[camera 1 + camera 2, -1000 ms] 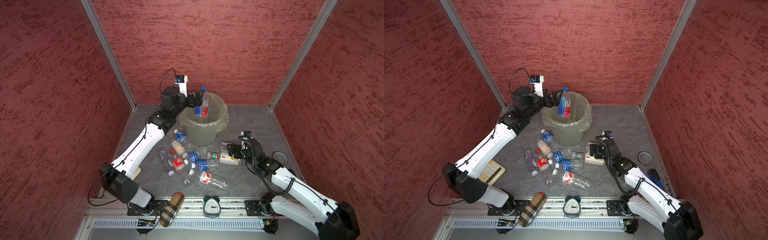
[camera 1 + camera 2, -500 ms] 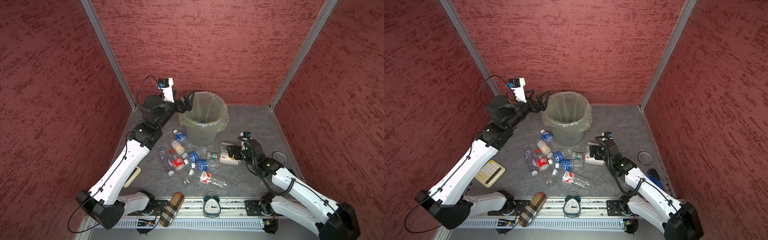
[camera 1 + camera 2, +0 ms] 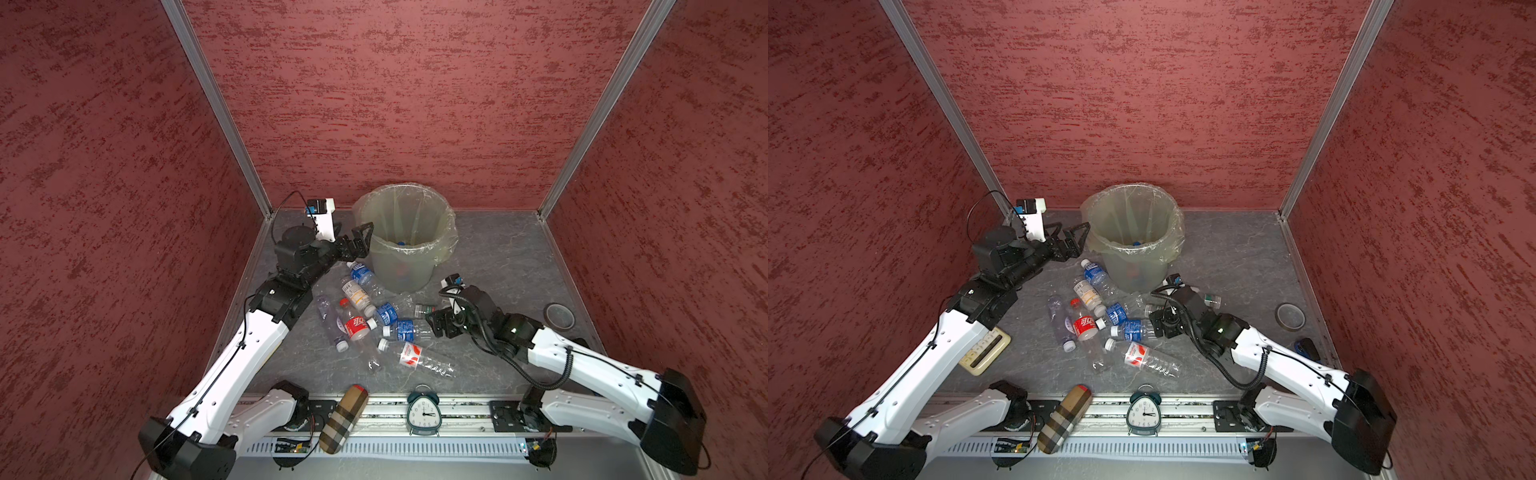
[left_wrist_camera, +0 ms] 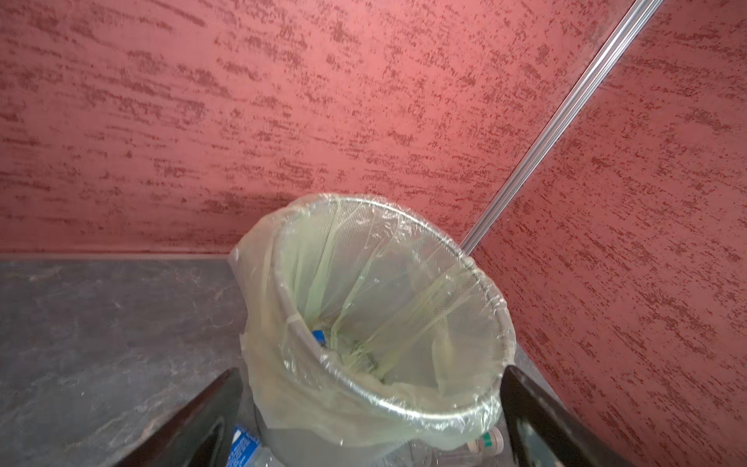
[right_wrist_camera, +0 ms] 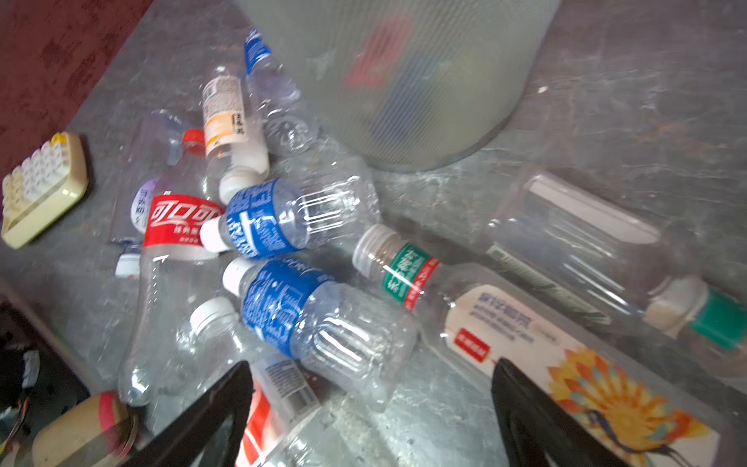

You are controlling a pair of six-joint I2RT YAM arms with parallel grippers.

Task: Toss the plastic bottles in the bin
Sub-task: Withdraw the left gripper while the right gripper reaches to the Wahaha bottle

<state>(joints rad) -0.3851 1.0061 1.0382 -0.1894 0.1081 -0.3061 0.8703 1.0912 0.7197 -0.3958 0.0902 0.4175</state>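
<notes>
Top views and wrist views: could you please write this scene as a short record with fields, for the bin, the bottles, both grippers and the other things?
bin: upright at the back of the table, lined with a bag, at least one blue-capped bottle inside
bottles: roughly ten, lying clustered in front of the bin
left gripper: open, empty, beside the bin
right gripper: open, low over the bottles, nothing gripped
other things: plaid case, alarm clock, calculator, tape roll
</notes>
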